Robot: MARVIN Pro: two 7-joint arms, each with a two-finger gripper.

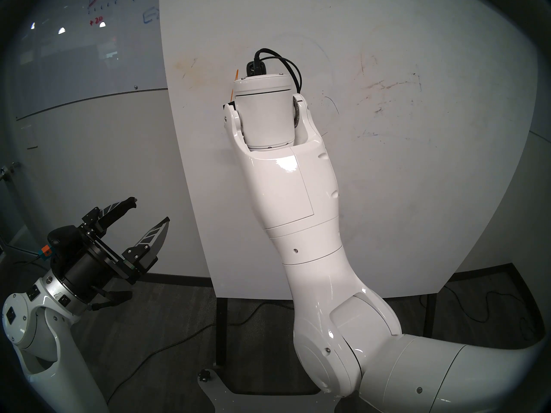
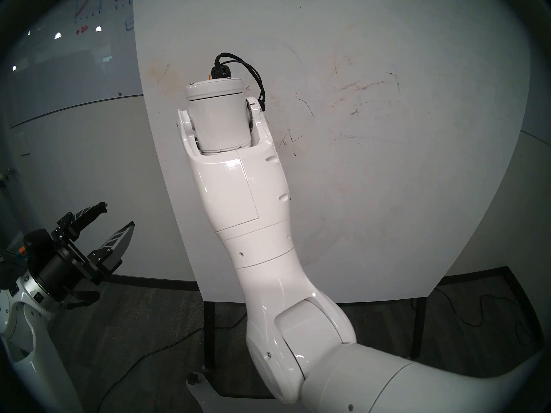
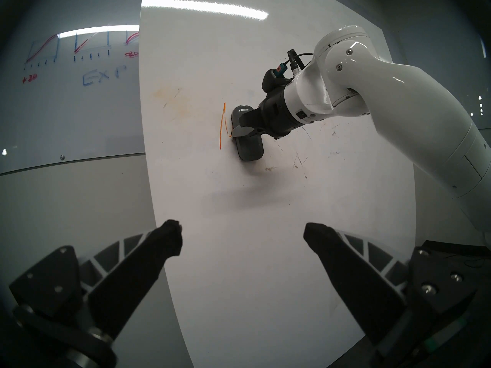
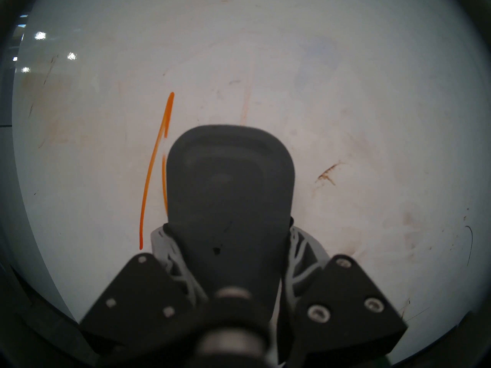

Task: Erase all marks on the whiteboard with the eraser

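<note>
A: Whiteboard (image 1: 387, 194) first: where does it stand for you?

B: Straight ahead of me, upright on black legs, a wide matte white panel. Behind its left edge hangs a glossy grey glass board (image 1: 74, 45) with red and blue graph drawings.

A: And your arms?

B: My right arm (image 1: 298, 194) reaches up across the panel's middle, hiding much of it from my head. My left arm (image 1: 35, 329) sits low, off the panel's left side.

A: Which pincer has the eraser?

B: My right pincer (image 4: 225, 234) is clenched on the eraser (image 4: 228, 179), a dark grey oblong block with rounded ends; one finger presses each long side. From the left wrist view the eraser (image 3: 248, 136) lies flat against the whiteboard (image 3: 239, 240), long axis roughly vertical.

A: The left one?

B: My left pincer (image 3: 242, 236) is released, fingers spread wide with nothing between them, pointing toward the panel's lower part without touching it.

A: What marks show?

B: Thin orange strokes (image 4: 156, 157) just beside the eraser's left edge, one long slanted line and a shorter one running under the block. Faint dark scratches (image 1: 387, 105) and brownish smudges (image 1: 190, 72) are scattered right and upper left
</note>
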